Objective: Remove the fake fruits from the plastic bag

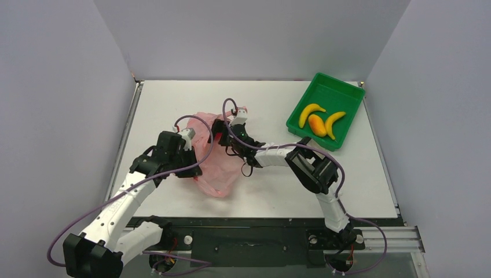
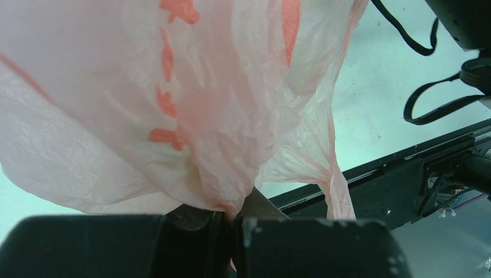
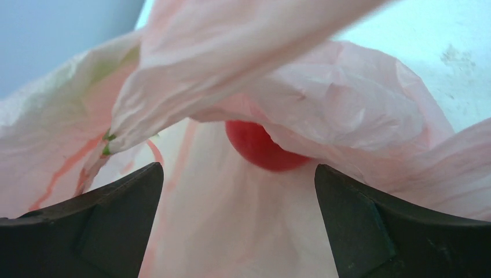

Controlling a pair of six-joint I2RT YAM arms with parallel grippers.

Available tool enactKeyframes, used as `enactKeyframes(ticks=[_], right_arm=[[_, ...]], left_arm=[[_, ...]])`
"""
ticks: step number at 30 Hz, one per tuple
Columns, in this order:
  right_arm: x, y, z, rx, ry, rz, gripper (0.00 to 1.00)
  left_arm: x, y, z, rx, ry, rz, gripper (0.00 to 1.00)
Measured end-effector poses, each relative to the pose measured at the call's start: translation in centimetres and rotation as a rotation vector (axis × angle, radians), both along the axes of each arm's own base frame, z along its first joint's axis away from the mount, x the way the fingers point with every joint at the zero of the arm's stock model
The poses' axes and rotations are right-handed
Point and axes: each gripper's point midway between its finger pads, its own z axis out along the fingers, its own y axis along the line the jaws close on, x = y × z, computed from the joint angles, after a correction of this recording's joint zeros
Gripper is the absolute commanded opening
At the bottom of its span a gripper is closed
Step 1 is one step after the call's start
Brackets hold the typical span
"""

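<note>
One red rounded piece (image 3: 259,146) inside the plastic bag (image 3: 359,110), dead ahead of the right gripper (image 3: 238,171) and a little above the line between its fingers, its top tucked under a draping fold of film. Looks round from here, with no long axis to line up on, so probably needs no wrist turn. Right gripper spread wide and empty, pointing into the bag's mouth, clearly the nearer of the two to the piece. Left gripper (image 2: 233,223) pressed together on a gathered pinch of the bag, film fanning out ahead of its fingertips, apparently holding the bag up for the other arm. Likely calls for a straight push forward and slightly upward, under the fold, then a close around the red piece; risks catching film along with it. Two bananas (image 1: 312,113) and an orange-yellow mango-like piece (image 1: 317,125) already out, lying in the green tray (image 1: 334,95), well apart from both grippers, off to the right of the right gripper.
</note>
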Motion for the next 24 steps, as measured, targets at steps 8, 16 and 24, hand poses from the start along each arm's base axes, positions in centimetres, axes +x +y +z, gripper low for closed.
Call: enactKeyframes(ticks=[8, 16, 24], right_arm=[[3.0, 2.3, 1.4, 0.091, -0.023, -0.112, 1.0], [5.1, 4.2, -1.1, 0.017, 0.001, -0.199, 1.0], [6.0, 6.8, -3.6, -0.045, 0.017, -0.198, 0.72]], left_arm=[[-0.3, -0.3, 0.2, -0.021, -0.001, -0.016, 0.0], [-0.4, -0.6, 0.6, -0.041, -0.013, -0.028, 0.0], [-0.5, -0.7, 0.8, -0.049, -0.026, -0.032, 0.0]])
